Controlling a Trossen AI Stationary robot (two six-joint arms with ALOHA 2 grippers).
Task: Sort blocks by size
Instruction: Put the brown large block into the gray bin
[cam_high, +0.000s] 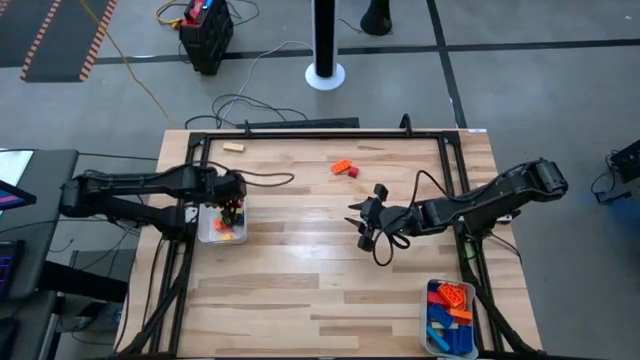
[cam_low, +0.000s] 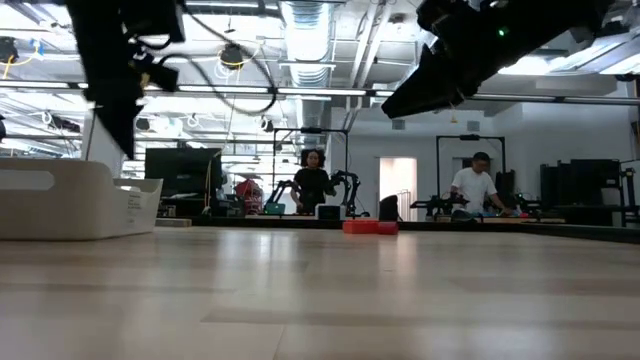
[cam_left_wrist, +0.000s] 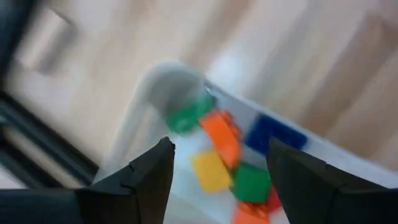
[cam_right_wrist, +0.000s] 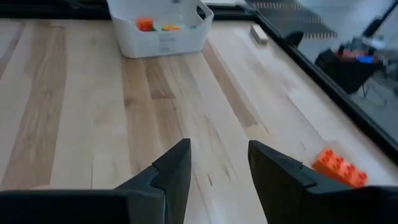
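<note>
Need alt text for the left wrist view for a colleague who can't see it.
The left gripper, fingers apart and empty, hangs over the white plastic tray, which holds small green, orange, yellow and blue toy blocks, on the pale wooden table.

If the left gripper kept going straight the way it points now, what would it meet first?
The left gripper points down into the white tray, fingers apart. Going straight on, it would probably meet the loose blocks inside first, likely the yellow or orange one, though depth is unclear.
</note>
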